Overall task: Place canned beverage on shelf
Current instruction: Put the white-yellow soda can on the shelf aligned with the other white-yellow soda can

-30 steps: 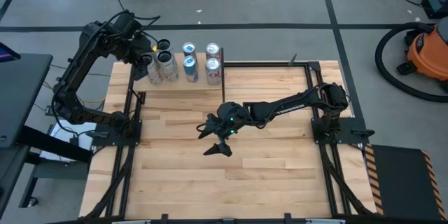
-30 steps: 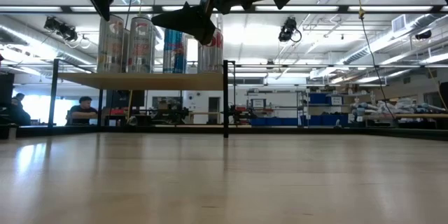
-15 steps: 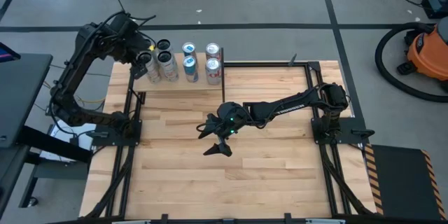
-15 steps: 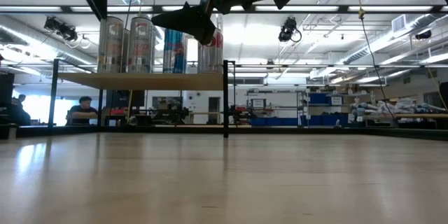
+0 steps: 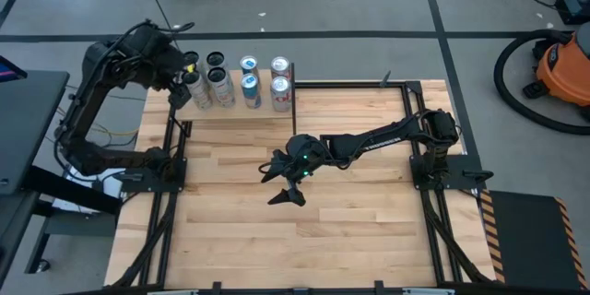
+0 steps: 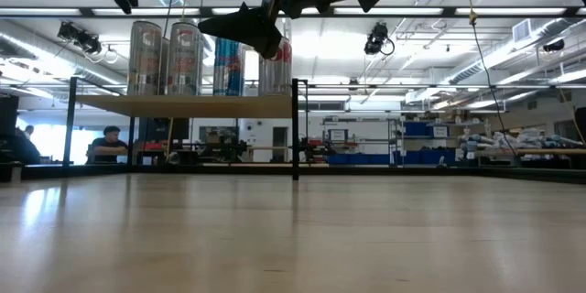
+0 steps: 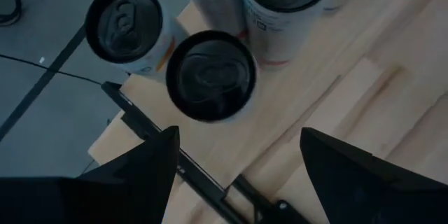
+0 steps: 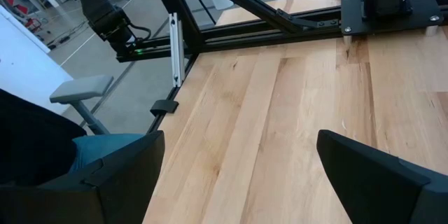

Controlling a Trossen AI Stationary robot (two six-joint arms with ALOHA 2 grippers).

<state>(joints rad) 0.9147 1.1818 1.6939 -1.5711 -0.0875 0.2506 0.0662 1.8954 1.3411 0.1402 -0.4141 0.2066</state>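
We see eight cans (image 5: 241, 80) standing on the shelf (image 5: 230, 111), upper left. Our left gripper (image 5: 175, 78) hovers beside them, released, empty. The right gripper (image 5: 288, 187) waits mid-frame, fingers spread.

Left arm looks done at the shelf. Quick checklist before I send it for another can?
1. left gripper open and empty: ok.
2. Left gripper off the nearest can, hovering above it: ok.
3. cans upright on the shelf: ok.
4. Free room on the shelf for another can: cannot tell.
5. right gripper open, waiting over mid table, apart from the shelf: ok.
6. Another can within reach: not ok, none visible on the table.
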